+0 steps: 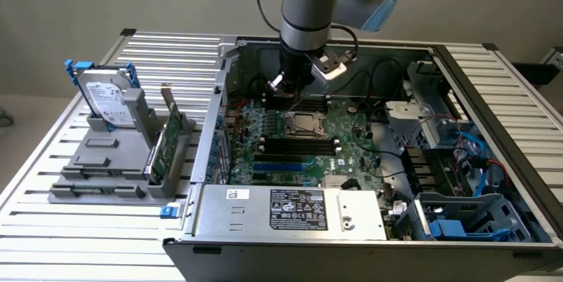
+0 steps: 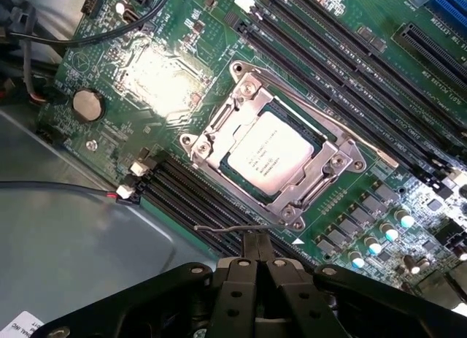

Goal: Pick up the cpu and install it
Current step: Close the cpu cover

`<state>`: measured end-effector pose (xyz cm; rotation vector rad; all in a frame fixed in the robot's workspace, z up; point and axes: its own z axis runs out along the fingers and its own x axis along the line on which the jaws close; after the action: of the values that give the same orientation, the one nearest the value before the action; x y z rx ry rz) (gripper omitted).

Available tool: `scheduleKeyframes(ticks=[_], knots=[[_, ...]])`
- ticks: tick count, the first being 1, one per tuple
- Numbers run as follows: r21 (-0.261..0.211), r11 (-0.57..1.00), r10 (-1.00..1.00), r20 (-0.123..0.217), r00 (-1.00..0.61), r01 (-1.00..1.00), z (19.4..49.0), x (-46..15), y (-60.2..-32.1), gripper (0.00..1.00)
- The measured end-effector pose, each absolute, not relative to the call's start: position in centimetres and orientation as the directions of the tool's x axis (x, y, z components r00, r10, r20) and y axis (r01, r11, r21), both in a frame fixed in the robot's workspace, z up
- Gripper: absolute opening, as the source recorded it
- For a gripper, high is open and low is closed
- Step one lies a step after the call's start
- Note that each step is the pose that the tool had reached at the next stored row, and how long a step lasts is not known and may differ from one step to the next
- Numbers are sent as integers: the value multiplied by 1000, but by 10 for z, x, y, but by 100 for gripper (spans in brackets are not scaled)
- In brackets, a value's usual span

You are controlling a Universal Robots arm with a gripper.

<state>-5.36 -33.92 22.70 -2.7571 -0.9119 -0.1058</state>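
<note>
Two jaws: pressed together, gripping nothing | cpu [image 2: 271, 154]: lying in socket frame [image 2: 219, 126], untouched

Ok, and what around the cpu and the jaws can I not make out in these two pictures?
1. Wrist view: the print on the cpu is too small to read.
2. Wrist view: the gripper, jaws shut, hides the board beneath it.
3. Wrist view: whether the socket frame is latched cannot be told.
4. Exterior view: the hard drive label is too small to read.
</note>
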Motion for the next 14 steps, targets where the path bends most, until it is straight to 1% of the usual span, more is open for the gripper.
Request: scheduleKeyframes(ticks=[14], knots=[[-199, -769, 591, 141, 794, 608, 222, -48, -338, 11]])
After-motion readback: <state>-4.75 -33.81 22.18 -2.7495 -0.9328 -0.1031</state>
